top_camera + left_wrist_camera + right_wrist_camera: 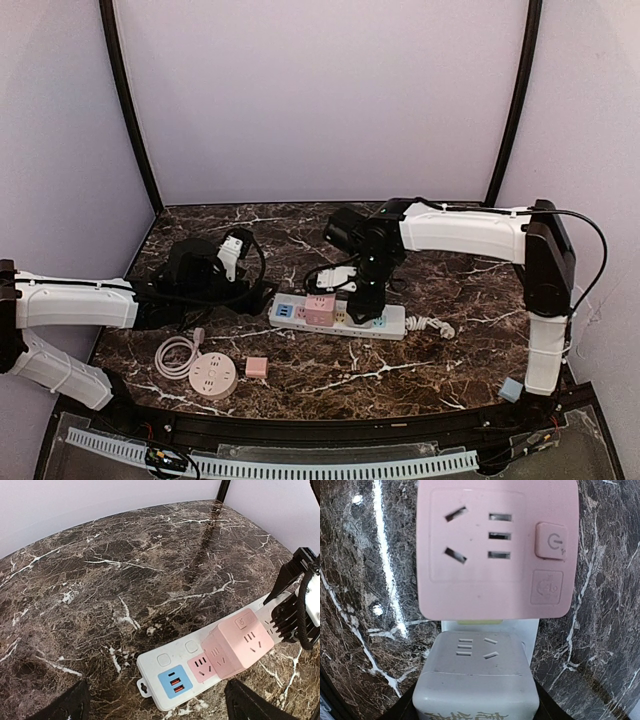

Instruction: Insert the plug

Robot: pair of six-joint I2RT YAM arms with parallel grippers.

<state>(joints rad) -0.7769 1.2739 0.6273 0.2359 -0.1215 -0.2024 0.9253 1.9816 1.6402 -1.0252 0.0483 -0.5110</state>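
A white power strip (392, 321) lies mid-table with a pink cube adapter (320, 307) standing on it. My right gripper (366, 303) is straight above the strip, shut on a grey cube plug adapter (477, 675). The grey cube sits right beside the pink cube (497, 547), over the strip's white face (527, 629); I cannot tell whether its pins are seated. My left gripper (157, 707) is open and empty, just left of the strip's end. That end (152, 662) carries a blue USB panel (175, 680) and a pink socket (202, 664).
A round white socket hub (212, 377) with a coiled cable (177, 355) and a small pink cube (256, 367) lie front left. A pale blue cube (511, 389) sits front right. The strip's cable (432, 325) trails right. Curtain walls enclose the table.
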